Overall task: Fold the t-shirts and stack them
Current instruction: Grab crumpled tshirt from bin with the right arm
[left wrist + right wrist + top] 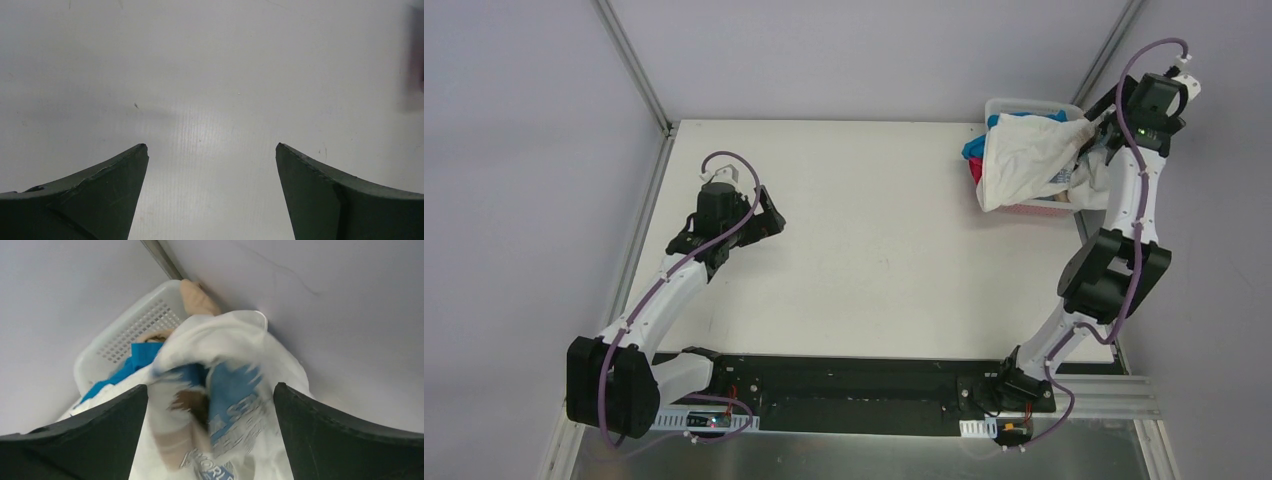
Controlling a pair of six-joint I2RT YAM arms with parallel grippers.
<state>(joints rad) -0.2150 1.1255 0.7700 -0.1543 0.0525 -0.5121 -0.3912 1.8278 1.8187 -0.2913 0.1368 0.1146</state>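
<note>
The white t-shirt (1024, 160) with blue and brown print hangs bunched over the white slotted basket (1024, 103) at the far right corner. My right gripper (1096, 125) is at its top right edge. In the right wrist view the jaws stand wide apart and the white shirt (225, 390) lies blurred between the gripper (210, 387) fingers. A bright blue t-shirt (972, 150) (140, 357) and a bit of magenta-pink one (974, 175) show in the basket (130, 325). A tan one (200, 297) sticks up at its far rim. My left gripper (769, 215) (211, 147) is open and empty over the bare table.
The white table (874, 250) spreads between both arms. Grey walls and metal frame posts (634, 65) stand close behind the basket and at the left side. The black base rail (844, 380) runs along the near edge.
</note>
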